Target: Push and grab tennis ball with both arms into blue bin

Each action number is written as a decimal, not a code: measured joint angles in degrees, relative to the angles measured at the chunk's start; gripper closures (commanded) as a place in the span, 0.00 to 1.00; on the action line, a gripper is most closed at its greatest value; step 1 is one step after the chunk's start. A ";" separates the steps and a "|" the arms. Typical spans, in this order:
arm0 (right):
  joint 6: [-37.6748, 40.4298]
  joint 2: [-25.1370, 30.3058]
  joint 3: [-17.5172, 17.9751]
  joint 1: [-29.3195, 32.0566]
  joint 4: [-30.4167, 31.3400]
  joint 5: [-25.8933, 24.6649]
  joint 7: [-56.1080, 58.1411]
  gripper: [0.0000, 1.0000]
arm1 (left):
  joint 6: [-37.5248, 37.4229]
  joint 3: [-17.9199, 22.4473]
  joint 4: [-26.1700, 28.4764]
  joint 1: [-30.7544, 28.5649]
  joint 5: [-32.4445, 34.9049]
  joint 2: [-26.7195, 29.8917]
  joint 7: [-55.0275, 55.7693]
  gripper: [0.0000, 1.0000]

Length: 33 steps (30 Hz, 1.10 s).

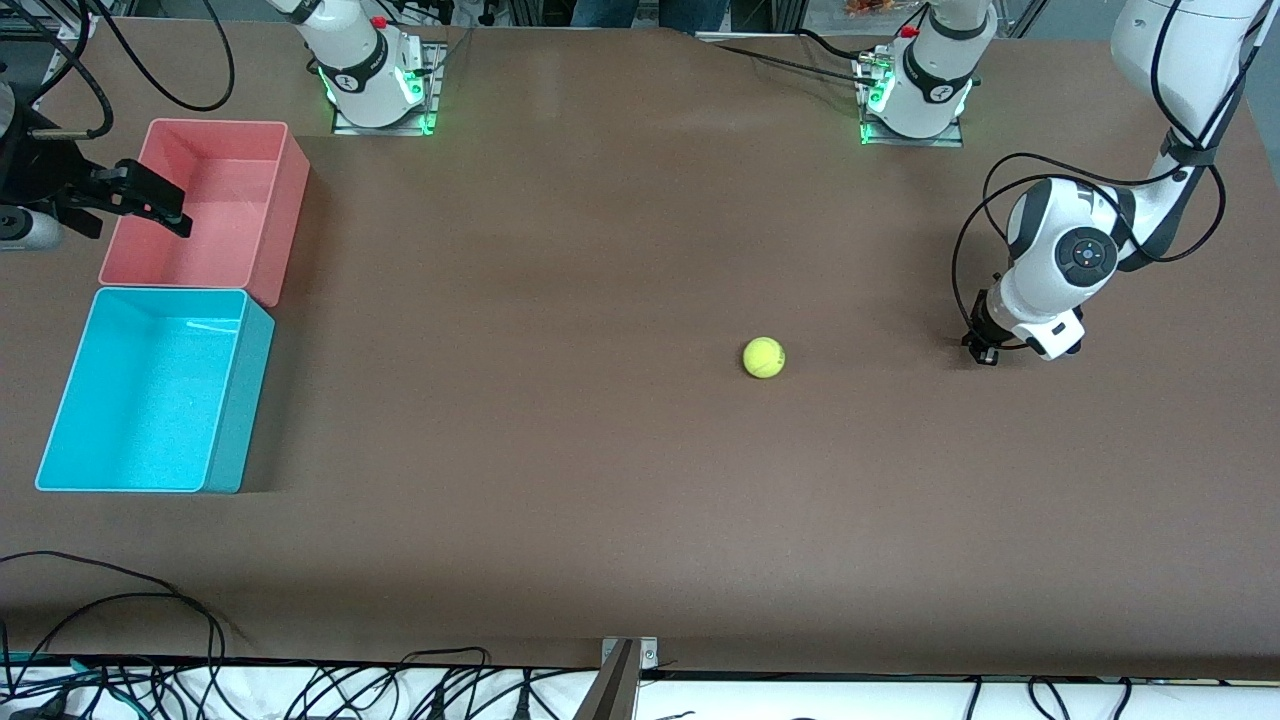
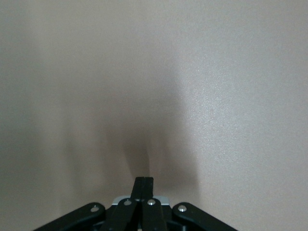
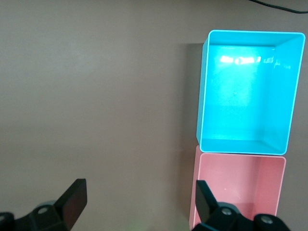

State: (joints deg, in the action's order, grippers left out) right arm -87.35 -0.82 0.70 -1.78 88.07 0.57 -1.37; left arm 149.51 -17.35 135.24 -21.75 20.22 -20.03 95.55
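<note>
The tennis ball (image 1: 763,357) lies alone on the brown table, about mid-table. My left gripper (image 1: 984,348) is shut and empty, low at the table, beside the ball toward the left arm's end, well apart from it. The left wrist view shows only its shut fingertips (image 2: 143,185) over bare table. The blue bin (image 1: 240,400) stands at the right arm's end of the table. My right gripper (image 1: 165,205) is open and empty, up over the inner edge of the pink bin. In the right wrist view the gripper (image 3: 139,199) is open, with the blue bin (image 3: 207,96) ahead.
A pink bin (image 1: 285,215) stands against the blue bin, farther from the front camera; it also shows in the right wrist view (image 3: 245,185). Both bins hold nothing. Cables hang along the table's front edge (image 1: 400,665).
</note>
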 measured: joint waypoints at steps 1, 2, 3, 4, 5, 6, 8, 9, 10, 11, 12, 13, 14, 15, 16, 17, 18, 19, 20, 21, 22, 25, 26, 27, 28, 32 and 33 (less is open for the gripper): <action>0.00 0.00 0.00 0.00 0.00 0.00 0.00 0.00 | 0.00 0.00 0.00 0.00 0.00 0.00 0.00 1.00; 0.00 0.00 0.00 0.00 0.00 0.00 0.00 0.00 | 0.00 0.00 -0.02 0.00 0.00 0.01 -0.01 1.00; 0.00 0.00 0.00 0.00 0.00 0.00 0.00 0.00 | 0.00 0.00 -0.02 0.00 0.00 0.01 -0.01 1.00; 0.00 0.00 0.00 0.00 0.00 0.00 0.00 0.00 | 0.00 0.00 -0.03 0.00 0.00 0.02 -0.01 1.00; 0.00 0.00 0.00 0.00 0.00 0.00 0.00 0.00 | 0.00 0.00 -0.04 0.00 0.00 0.02 -0.01 1.00; 0.00 0.00 0.00 0.00 0.00 0.00 0.00 0.00 | 0.00 0.00 -0.06 0.00 0.00 0.02 -0.01 1.00; 0.01 0.00 0.00 0.00 0.00 0.00 0.00 0.00 | -0.04 0.00 -0.11 0.00 0.00 0.04 -0.01 1.00; 0.03 -0.02 0.01 0.00 0.00 0.00 0.00 0.00 | -0.11 0.00 -0.15 0.00 0.00 0.05 -0.01 1.00; 0.08 -0.04 0.02 0.00 0.00 0.00 0.00 0.00 | -0.19 0.00 -0.18 0.00 0.00 0.06 -0.01 1.00; 0.11 -0.08 0.05 -0.01 0.00 0.00 0.00 0.00 | -0.26 0.00 -0.21 0.00 0.00 0.08 -0.01 1.00; 0.13 -0.14 0.12 -0.01 0.00 0.00 0.00 0.00 | -0.31 0.00 -0.25 0.00 0.00 0.11 -0.01 1.00; 0.14 -0.20 0.23 -0.02 0.02 0.00 0.00 0.00 | -0.33 0.00 -0.28 0.00 0.00 0.15 -0.02 1.00; 0.15 -0.27 0.38 -0.02 0.05 0.00 0.00 0.00 | -0.36 0.00 -0.31 0.00 0.00 0.21 -0.08 1.00; 0.20 -0.38 0.56 -0.03 0.10 0.00 0.00 0.00 | -0.42 0.00 -0.37 0.00 0.00 0.30 -0.14 1.00; 0.32 -0.52 0.74 -0.03 0.16 0.00 0.00 0.00 | -0.59 0.00 -0.50 0.00 0.00 0.43 -0.21 1.00; 0.47 -0.68 0.88 -0.04 0.23 0.00 0.00 0.00 | -0.95 -0.01 -0.70 0.00 0.00 0.58 -0.31 1.00; 0.74 -0.91 1.02 -0.05 0.30 0.00 0.00 0.00 | -1.76 -0.03 -1.09 0.00 0.00 0.79 -0.53 1.00; 1.05 -1.17 1.12 -0.06 0.36 0.00 0.00 0.00 | -2.78 -0.06 -1.60 0.00 0.00 0.97 -0.81 1.00; 1.43 -1.49 1.20 -0.07 0.43 0.00 0.00 0.00 | -4.25 -0.13 -2.38 0.00 0.00 1.16 -1.30 1.00; 1.85 -1.83 1.25 -0.07 0.48 0.00 -0.02 0.00 | -5.87 -0.25 -3.37 0.00 0.00 1.34 -1.92 1.00; 2.24 -2.18 1.29 -0.07 0.51 0.00 -0.05 0.00 | -7.52 -0.43 -4.45 -0.01 0.00 1.50 -2.62 1.00; 2.70 -3.14 1.32 -0.19 0.51 0.02 -0.05 0.00 | -12.98 -1.34 -8.75 -0.01 -0.55 1.98 -5.13 1.00; 2.72 -3.34 1.33 -0.31 0.51 0.05 -0.05 0.00 | -14.42 -1.59 -9.98 -0.01 -0.94 2.11 -6.20 1.00; 2.73 -3.59 1.34 -0.56 0.51 0.12 -0.05 0.00 | -16.33 -1.89 -11.61 0.00 -1.50 2.27 -8.03 1.00; 2.73 -3.78 1.36 -0.84 0.51 0.18 -0.05 0.00 | -17.93 -2.11 -12.96 0.00 -2.07 2.40 -9.76 1.00; 2.68 -4.39 1.49 -2.93 0.51 0.36 -0.11 0.00 | -25.60 -2.52 -19.55 0.02 -5.99 2.79 -19.93 1.00; 2.60 -4.50 1.53 -3.76 0.51 0.40 -0.38 0.00 | -27.67 -2.51 -21.37 0.01 -7.06 2.86 -22.85 1.00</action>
State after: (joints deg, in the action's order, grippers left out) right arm -84.74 -5.32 2.23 -5.53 88.58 0.97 -1.75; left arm 121.85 -19.86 113.87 -21.74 13.15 -17.17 72.70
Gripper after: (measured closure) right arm 0.000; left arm 0.991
